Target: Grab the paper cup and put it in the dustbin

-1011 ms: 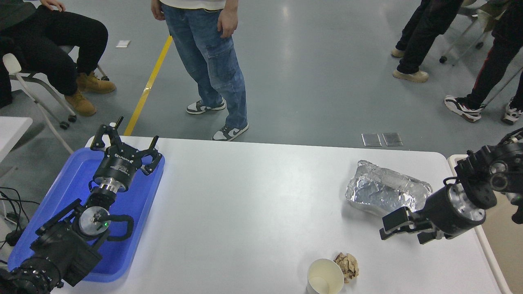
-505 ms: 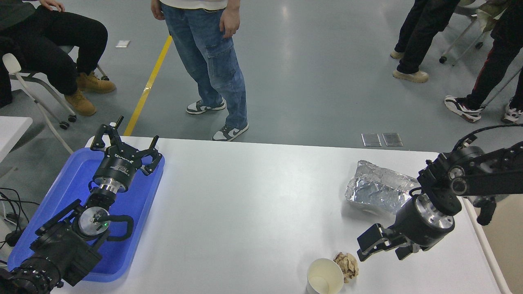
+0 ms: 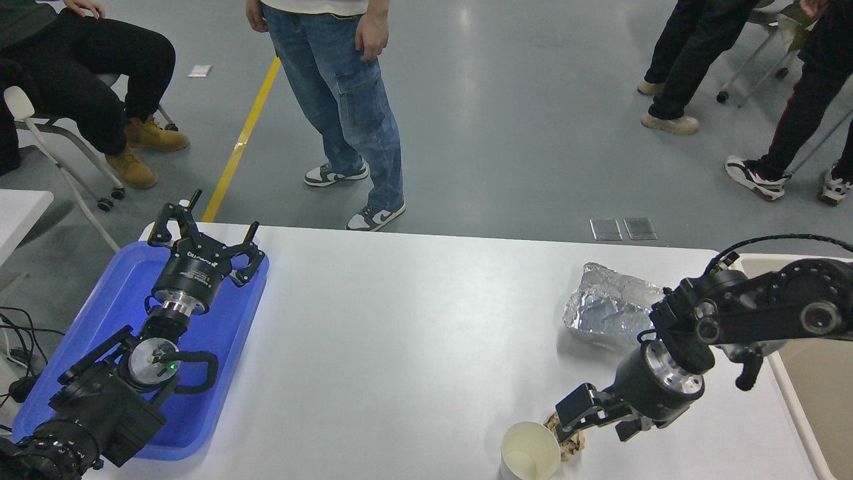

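Head view: right arm reaches in from the right edge, bent down-left, its right gripper [image 3: 578, 420] with jaws parted just right of the upright paper cup [image 3: 530, 451] at the table's near edge, over a crumpled brown paper ball [image 3: 571, 445]; left gripper [image 3: 200, 230] parked open above the blue tray [image 3: 110, 313]; dustbin [image 3: 810, 373] far right

— What's the robot built like?
— Matte black jointed arms, silver metal wrist rings, looping black cables.
— Any markings?
— White lettering on the left black gripper [image 3: 203, 235]'s barrel, a green light below it.
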`<state>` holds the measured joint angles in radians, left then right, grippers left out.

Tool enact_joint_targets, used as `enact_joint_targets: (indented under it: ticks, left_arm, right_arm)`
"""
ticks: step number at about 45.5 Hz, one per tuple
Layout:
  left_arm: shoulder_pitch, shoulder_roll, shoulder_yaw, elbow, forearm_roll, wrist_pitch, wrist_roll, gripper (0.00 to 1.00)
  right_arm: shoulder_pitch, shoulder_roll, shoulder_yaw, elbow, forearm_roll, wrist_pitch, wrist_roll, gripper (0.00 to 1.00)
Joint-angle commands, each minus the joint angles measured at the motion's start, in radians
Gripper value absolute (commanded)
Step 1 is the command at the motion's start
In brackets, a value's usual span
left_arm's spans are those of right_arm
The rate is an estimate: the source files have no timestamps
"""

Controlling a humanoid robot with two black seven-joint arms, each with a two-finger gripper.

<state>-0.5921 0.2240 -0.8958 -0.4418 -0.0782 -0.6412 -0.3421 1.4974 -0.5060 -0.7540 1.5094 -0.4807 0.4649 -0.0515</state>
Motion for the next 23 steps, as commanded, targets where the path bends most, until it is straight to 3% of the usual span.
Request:
enact_joint_targets:
  ticks: [1,23]
  left_arm:
    - [0.000,0.000,0.000,0.000,0.000,0.000,0.000,1.00]
    - [0.000,0.000,0.000,0.000,0.000,0.000,0.000,1.00]
  right_arm:
    - [-0.071,0.012,0.010,-0.020,0.043,-0.046,-0.001,1.00]
    - [-0.157,0.015,0.038,-0.044,0.043,-0.118,0.001,1.00]
